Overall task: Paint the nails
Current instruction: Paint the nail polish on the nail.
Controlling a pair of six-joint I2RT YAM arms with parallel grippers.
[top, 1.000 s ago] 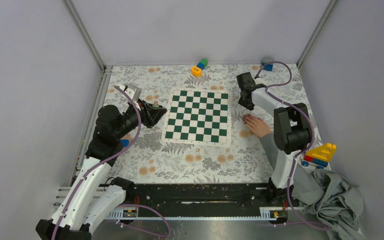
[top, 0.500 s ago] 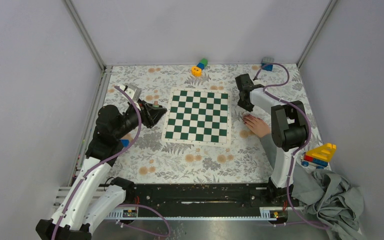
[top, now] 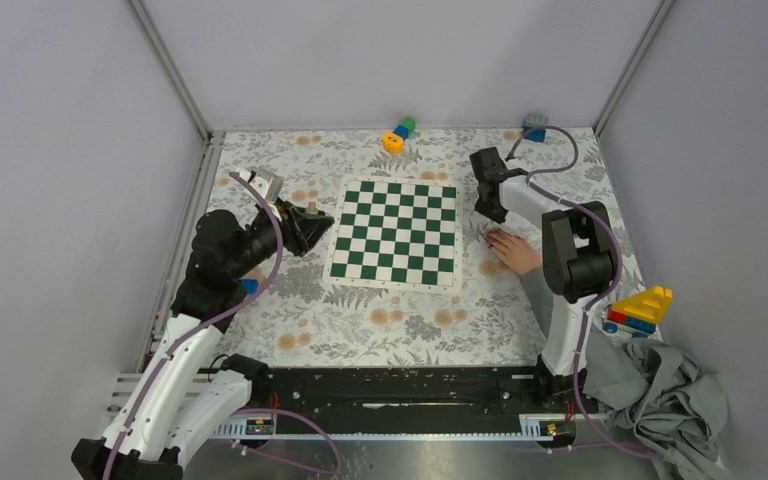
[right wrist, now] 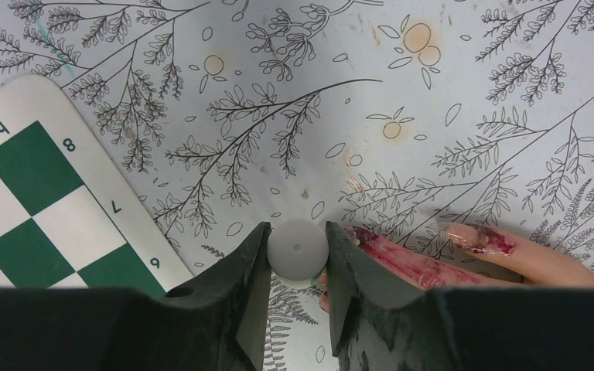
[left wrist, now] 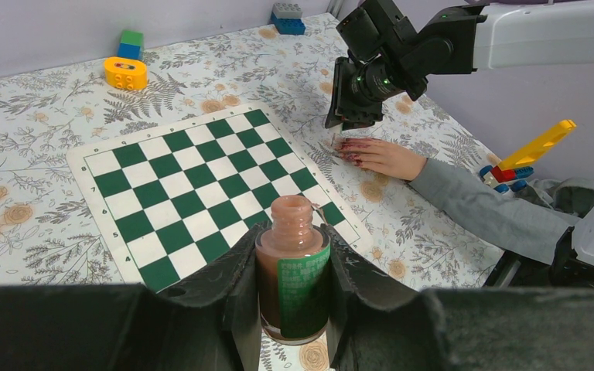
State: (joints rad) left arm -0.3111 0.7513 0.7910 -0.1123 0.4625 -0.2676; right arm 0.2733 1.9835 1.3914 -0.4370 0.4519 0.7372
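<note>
We start w/ the floral table cover (top: 400, 320). One chessboard (top: 395, 232) sits mid-table, and there are two arms, one on each side of it.

One human hand (top: 513, 250) lies flat just right of the board, grey sleeve (left wrist: 479, 209) trailing toward the near-right corner. Its fingertips point at the board's right edge.

The left gripper (left wrist: 292, 255) is on the far side of the board from the hand. Its jaws are pinching one open polish bottle (left wrist: 293, 282), held upright w/ a bare neck.

The right gripper (right wrist: 298, 255) hangs over the fingertips, jaws clamped on one white round cap (right wrist: 298, 249) seen end-on. We take it for the brush handle; the bristles are hidden under it.

Key relation, wrist view: the nails (left wrist: 350, 153) lie just right of the jaws and a bit lower, near but apart from the cap as far as we can tell. The fingers' long axis runs across that view, tips toward the jaws. We judge the brush needs only a short shift along the fingers, so the right arm is much the nearer.

Red is smeared over at least two fingers. We can't give an exact nail count.

Misc: three toy-block clusters, i.e. at the back (top: 398, 133), the back-right corner (top: 534, 126) and the right edge (top: 640, 305).
</note>
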